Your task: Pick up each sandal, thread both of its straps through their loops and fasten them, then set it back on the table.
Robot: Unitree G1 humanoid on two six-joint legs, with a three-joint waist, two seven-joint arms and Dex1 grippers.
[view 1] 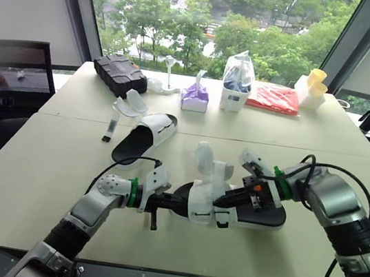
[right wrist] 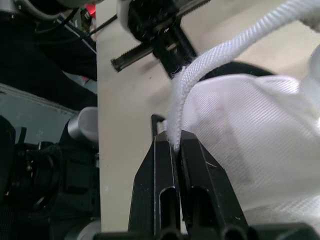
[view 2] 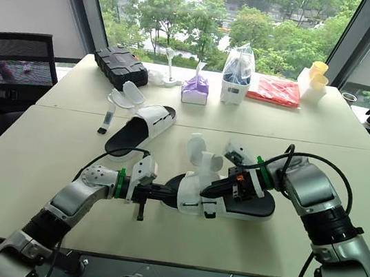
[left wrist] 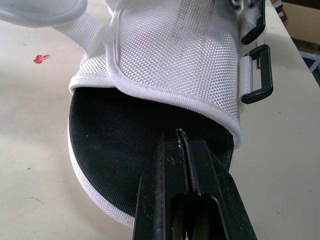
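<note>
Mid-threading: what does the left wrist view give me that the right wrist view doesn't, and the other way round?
Left wrist: the left tool, shut, lying over the black insole, plus two black loops at the side. Right wrist: the right tool shut on the white strap. Both: the white mesh upper and the table.

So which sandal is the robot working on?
The near sandal, its strap pinched in the right gripper; the other sandal lies alone farther back, in front of the black case.

Left gripper apparently against near sandal
</note>
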